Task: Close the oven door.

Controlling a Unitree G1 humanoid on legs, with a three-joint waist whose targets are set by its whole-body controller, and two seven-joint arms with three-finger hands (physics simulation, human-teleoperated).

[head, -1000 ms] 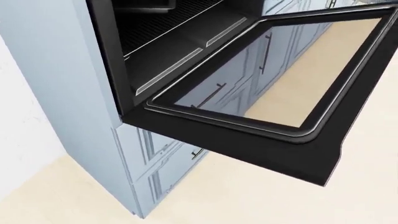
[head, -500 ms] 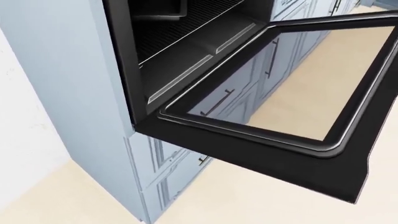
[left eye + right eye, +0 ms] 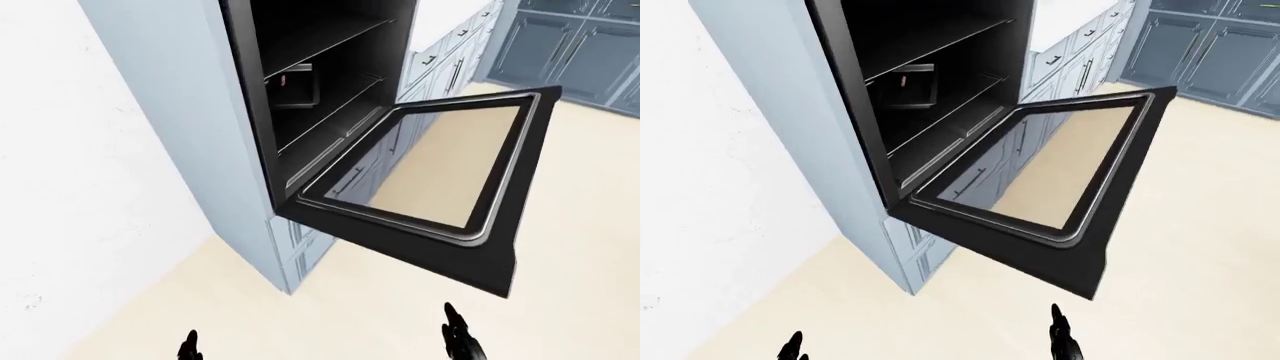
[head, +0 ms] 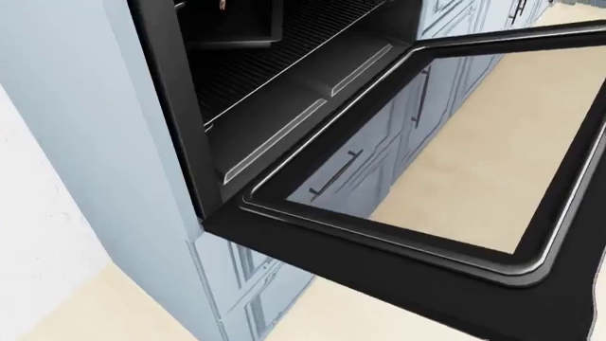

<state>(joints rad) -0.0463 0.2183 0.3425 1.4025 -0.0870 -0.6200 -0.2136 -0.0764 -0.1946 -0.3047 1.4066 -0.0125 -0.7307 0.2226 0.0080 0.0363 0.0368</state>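
The black oven door (image 3: 412, 244) hangs fully open and lies flat, with a glass pane (image 3: 455, 161) in its frame. It also fills the head view (image 4: 379, 264). The oven cavity (image 3: 320, 67) behind it shows wire racks and a dark pan (image 3: 295, 86). Only fingertips of my hands show at the bottom edge of the eye views. My left hand (image 3: 190, 346) is below and left of the door. My right hand (image 3: 455, 335) is just below the door's outer edge. Both stand apart from the door with fingers extended, holding nothing.
The oven sits in a tall pale-blue cabinet (image 3: 170, 112) against a white wall (image 3: 60, 187). Blue drawers with dark handles (image 3: 450, 60) run along behind the door, and darker cabinets (image 3: 580, 45) stand at top right. Beige floor (image 3: 580, 225) lies under and right of the door.
The whole head view has shifted: the camera has moved nearer, so the door and cavity look larger and lower right. The door itself stays flat open.
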